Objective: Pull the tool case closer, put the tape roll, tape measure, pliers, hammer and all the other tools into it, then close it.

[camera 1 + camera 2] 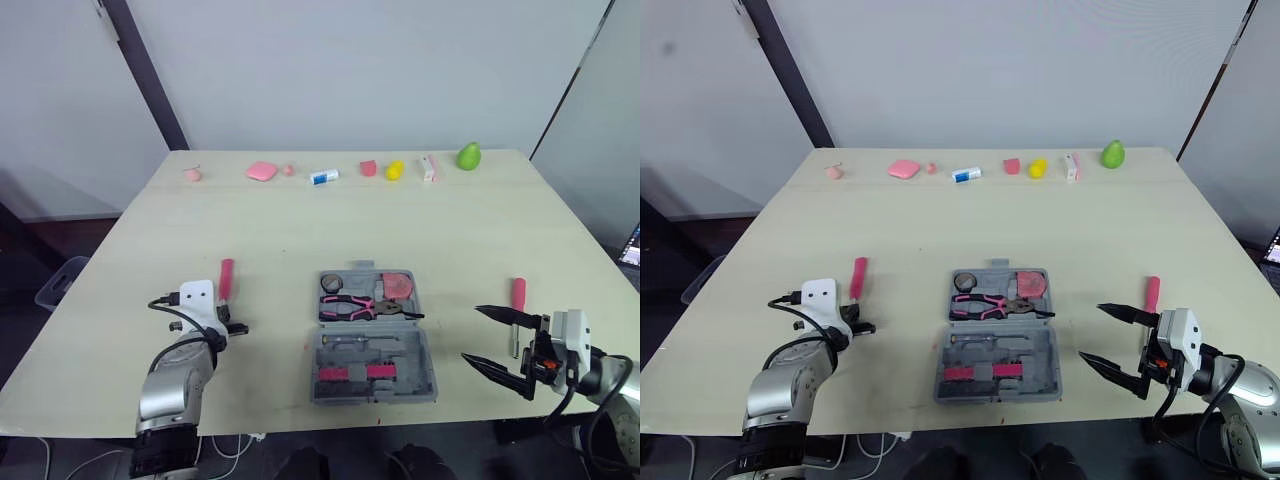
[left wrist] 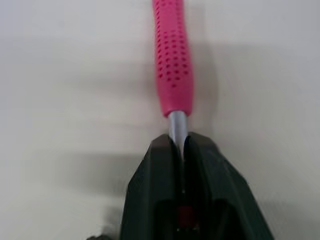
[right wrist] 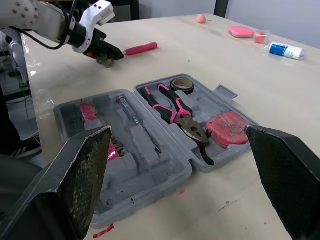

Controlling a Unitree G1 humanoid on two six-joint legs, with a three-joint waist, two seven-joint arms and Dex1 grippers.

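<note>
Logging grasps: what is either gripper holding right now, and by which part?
The left gripper clamps the hammer by its metal shaft below the pink grip. The right gripper is open, empty.

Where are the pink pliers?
In the eye views, the pliers lie in the far half of the open tool case, mid-table, just nearer the robot than the tape roll and tape measure.

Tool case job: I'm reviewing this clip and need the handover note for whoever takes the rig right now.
Left gripper: shut on the hammer, gripping its metal shaft, left of the tool case.
Right gripper: open and empty, beside a pink-handled screwdriver lying on the table right of the case.
Done: the case lies open near the robot; tape roll, pliers and tape measure are inside.
Left: put in the hammer and screwdriver, then close the case.
</note>
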